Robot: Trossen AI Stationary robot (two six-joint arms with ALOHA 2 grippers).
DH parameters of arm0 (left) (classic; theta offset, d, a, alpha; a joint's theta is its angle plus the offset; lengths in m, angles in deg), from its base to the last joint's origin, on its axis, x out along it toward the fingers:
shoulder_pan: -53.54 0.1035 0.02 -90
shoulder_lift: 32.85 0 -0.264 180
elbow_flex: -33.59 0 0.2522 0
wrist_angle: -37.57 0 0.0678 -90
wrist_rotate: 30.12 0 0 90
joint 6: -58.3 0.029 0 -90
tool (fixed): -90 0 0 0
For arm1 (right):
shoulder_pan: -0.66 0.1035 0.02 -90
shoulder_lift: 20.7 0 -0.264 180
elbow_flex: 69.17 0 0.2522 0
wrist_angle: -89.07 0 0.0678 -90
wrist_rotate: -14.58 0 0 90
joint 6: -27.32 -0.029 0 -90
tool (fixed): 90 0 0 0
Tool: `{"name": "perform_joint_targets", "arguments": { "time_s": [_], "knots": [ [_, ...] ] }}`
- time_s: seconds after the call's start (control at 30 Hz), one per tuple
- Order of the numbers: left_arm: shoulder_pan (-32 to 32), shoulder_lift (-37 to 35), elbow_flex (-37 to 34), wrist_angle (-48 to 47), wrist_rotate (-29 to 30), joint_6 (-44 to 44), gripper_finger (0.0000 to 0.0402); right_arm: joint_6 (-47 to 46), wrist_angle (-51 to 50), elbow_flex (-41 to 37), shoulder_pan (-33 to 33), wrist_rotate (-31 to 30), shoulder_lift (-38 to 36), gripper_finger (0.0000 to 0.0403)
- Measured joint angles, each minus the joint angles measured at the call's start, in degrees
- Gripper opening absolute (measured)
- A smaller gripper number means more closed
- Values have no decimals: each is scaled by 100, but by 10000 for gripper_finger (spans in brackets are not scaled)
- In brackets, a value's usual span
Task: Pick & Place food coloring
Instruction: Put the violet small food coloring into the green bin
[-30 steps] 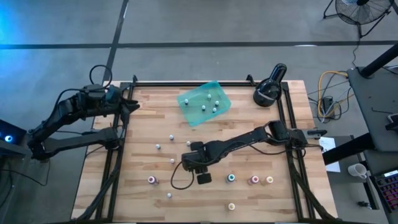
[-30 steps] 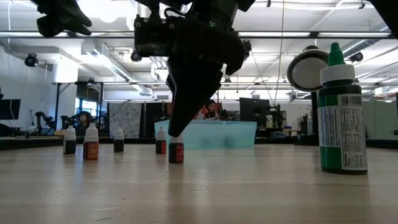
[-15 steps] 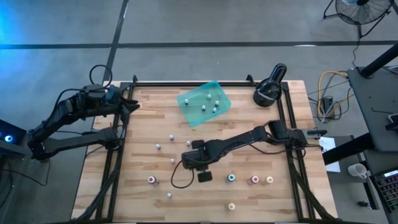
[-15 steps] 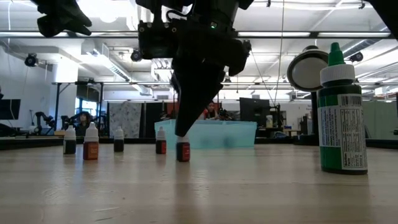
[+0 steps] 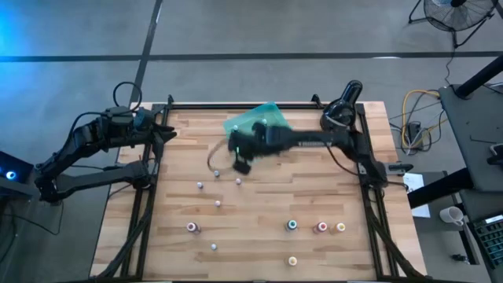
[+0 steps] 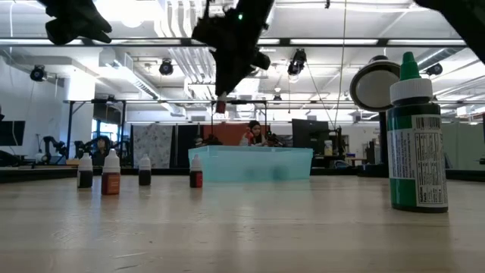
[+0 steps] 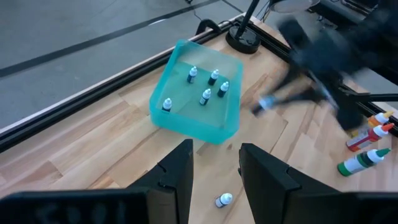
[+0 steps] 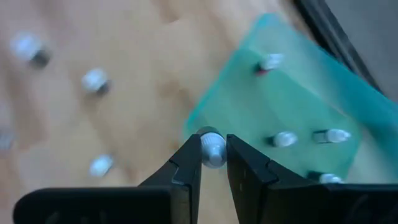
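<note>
The food coloring is a set of tiny white-capped bottles. Several stand in the teal tray [image 7: 198, 102] at the table's far middle, and others are scattered over the wood [image 5: 218, 203]. My right gripper [image 8: 213, 146] is shut on one small red bottle [image 6: 220, 106], high above the table at the tray's near-left edge [image 8: 205, 106]. My left gripper [image 7: 214, 163] waits open at the far left [image 5: 161, 130] with nothing between its fingers. My right gripper pinches the bottle between its two fingertips [image 8: 189, 155], by the white cap [image 8: 213, 151]. The fingers come from above, slanting down. The bottle hangs below them with its red body [image 6: 220, 107] showing, lifted clear of the table and the tray.
A black round lamp-like device [image 5: 339, 110] stands at the far right corner. Three bottles [image 5: 321, 227] line up near the right side, one [image 5: 292, 260] sits at the near edge, others [image 5: 192, 227] at near left. A metal frame [image 5: 149, 189] borders the table.
My right gripper has taken the red bottle off the table's middle, risen high and swung toward the far edge to the tray's near-left side, rolling as it went. The bottle has gone from standing on the wood to hanging in the air.
</note>
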Motion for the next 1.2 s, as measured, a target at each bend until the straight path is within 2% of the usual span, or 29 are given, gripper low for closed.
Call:
{"name": "perform_joint_targets", "arguments": {
  "time_s": [0.23, 0.53, 0.8, 0.97, 1.2],
  "knots": [
    [-1, 0, 0, -2, 0, -1, 103, -261, 33, 271, -1023, 259, 432, 55],
    [1, -2, -72, -4, 0, -36, 103, -161, 98, 332, -1666, 125, 866, 54],
    [1, 11, -124, -2, -2, -124, 103, -431, 84, 310, -1857, 312, 1174, 54],
    [1, 11, -140, 2, 0, -131, 103, -589, -15, 310, -1923, 627, 1335, 54],
    [0, 24, -142, 4, 14, -131, 103, -708, 43, 266, -1950, 576, 1379, 54]
  ]
}}
